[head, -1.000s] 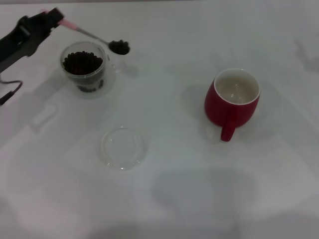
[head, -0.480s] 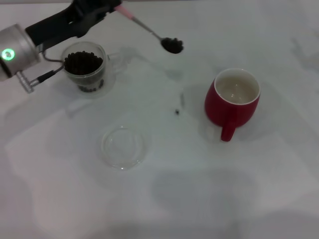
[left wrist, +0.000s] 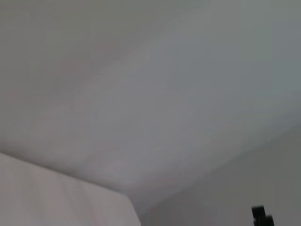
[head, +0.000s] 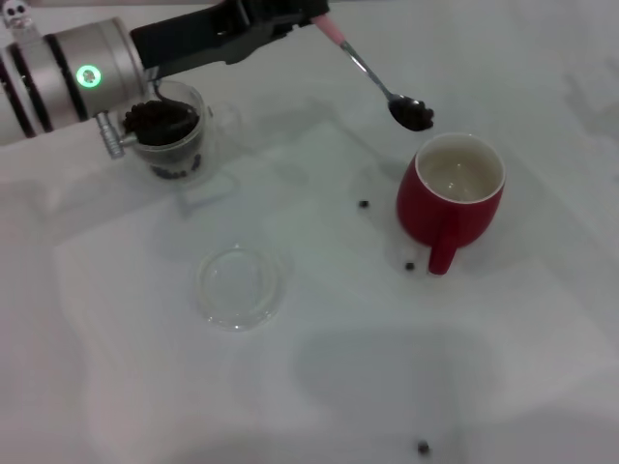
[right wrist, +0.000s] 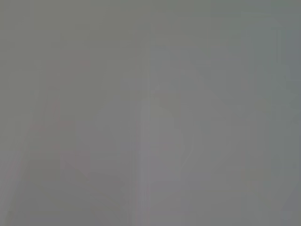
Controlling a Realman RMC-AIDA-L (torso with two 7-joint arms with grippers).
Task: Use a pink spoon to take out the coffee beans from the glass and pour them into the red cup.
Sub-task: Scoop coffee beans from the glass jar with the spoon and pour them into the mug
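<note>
The left end effector (head: 308, 14) reaches in from ten o'clock across the bench (head: 319, 387) and pinches the pink spoon (head: 372, 72) by its pale handle. The spoon slants down toward four o'clock, its bowl heaped with coffee beans (head: 412, 115) and hanging just off the eleven o'clock edge of the red cup (head: 451, 198), not yet over the opening. The cup looks empty inside, handle pointing to six o'clock.

To pour well, I would carry the bowl on until it sits over the middle of the cream interior, keep it level until then, lower it close to the rim, and only then roll the wrist slowly. A few loose beans (head: 364, 204) already lie on the bench, so steadiness matters.

The glass (head: 166, 135), full of beans, stands at nine o'clock of the cup, partly under the arm. The right end effector is out of view.
</note>
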